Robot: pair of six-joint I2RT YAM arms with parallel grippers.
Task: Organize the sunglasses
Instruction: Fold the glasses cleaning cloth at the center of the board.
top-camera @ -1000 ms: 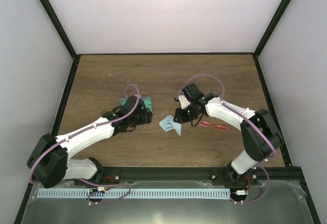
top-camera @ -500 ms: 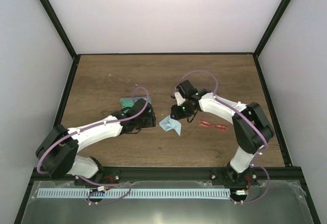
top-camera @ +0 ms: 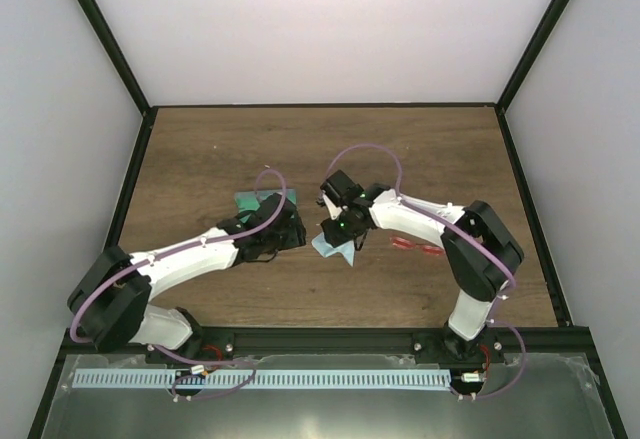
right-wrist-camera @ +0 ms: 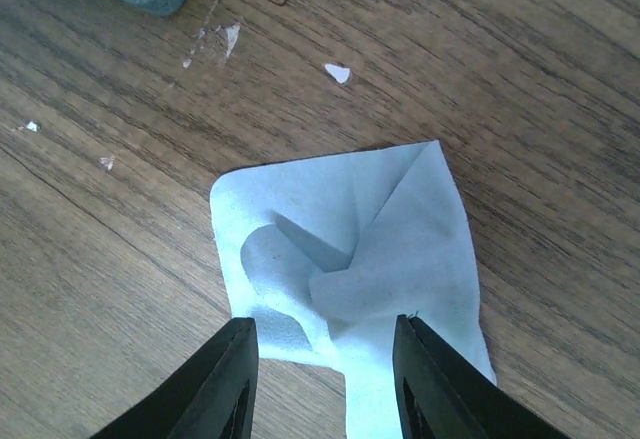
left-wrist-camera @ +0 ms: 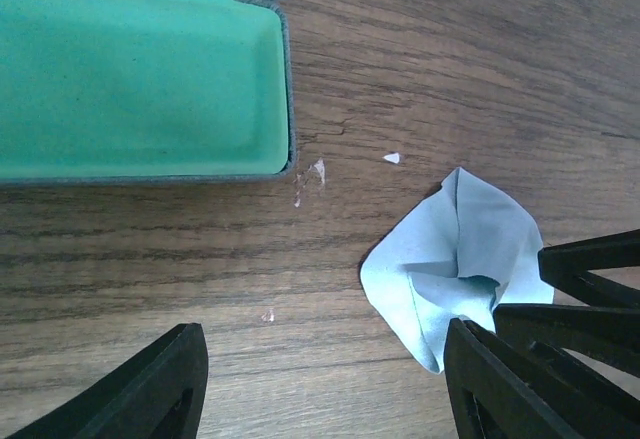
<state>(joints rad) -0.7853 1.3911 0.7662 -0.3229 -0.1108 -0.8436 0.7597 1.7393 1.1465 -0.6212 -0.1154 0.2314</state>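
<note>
Two black claws are showing: left claw (left-wrist-camera: 320, 389), right claw (right-wrist-camera: 325, 359). One crumpled light blue cloth (right-wrist-camera: 350, 249) is lying just ahead of the right claw, one open grey-blue rectangular green-lined case (left-wrist-camera: 140, 69) is sitting ahead-left of the left claw, and one pair of thin red sunglasses (top-camera: 418, 249) is lying behind the right claw.

Both arms are built of smooth white link shells joined by bulky, rounded black joints. The left arm (top-camera: 185, 257) and the right arm (top-camera: 425, 221) each carry a thin purple cable (top-camera: 366, 148) that loops free near the wrist. The left end effector (left-wrist-camera: 322, 359) is black with broad, matte, wedge-shaped fingers (left-wrist-camera: 150, 394). The right end effector (right-wrist-camera: 322, 359) is black too, its fingers slightly glossy with bevelled edges.
</note>
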